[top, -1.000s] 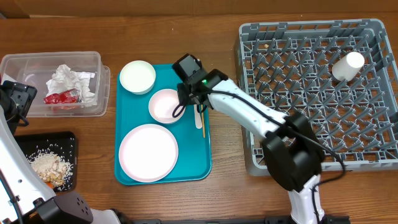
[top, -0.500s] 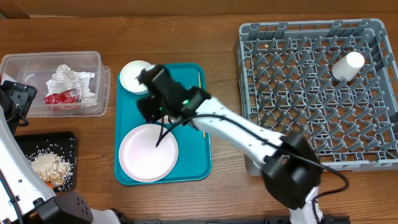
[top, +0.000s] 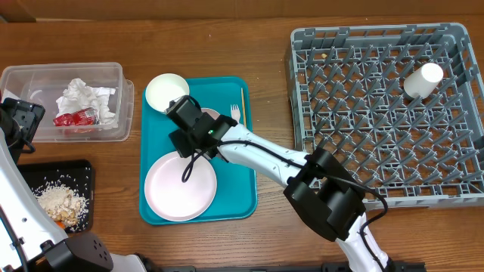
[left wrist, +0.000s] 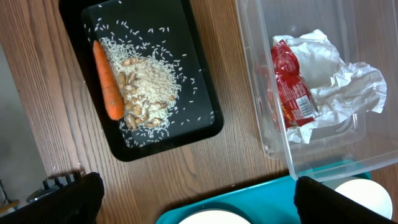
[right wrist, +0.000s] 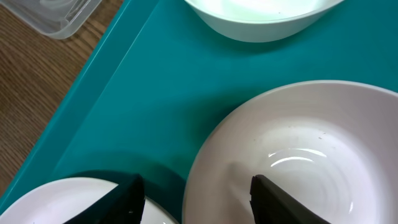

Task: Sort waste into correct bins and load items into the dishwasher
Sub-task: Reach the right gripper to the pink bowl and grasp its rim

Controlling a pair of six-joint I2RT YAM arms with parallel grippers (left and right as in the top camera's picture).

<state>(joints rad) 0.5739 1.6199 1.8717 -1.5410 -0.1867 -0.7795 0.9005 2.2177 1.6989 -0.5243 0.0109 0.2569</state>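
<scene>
My right gripper (top: 189, 134) is open low over the teal tray (top: 242, 193). In the right wrist view its jaws (right wrist: 199, 199) straddle the near rim of a small pink-white bowl (right wrist: 298, 155), one finger inside and one outside. That bowl (top: 210, 115) is mostly hidden under the arm in the overhead view. A second bowl (top: 166, 92) and the round plate (top: 180, 185) lie on the tray. A white fork (top: 235, 113) and a wooden stick (top: 243, 100) lie at its right. A white cup (top: 422, 79) sits in the grey rack (top: 378, 45). My left gripper (left wrist: 205, 208) is open and empty.
The clear tub (top: 30, 75) holds crumpled napkins (left wrist: 348, 81) and a red wrapper (left wrist: 292, 93). The black tray (left wrist: 199, 118) holds rice (left wrist: 146, 84) and an orange carrot (left wrist: 107, 81). My left arm (top: 19, 121) stands at the table's left edge.
My right gripper has moved left from beside the fork, across the tray, and has come down over the small bowl's rim. The left arm has not moved.
</scene>
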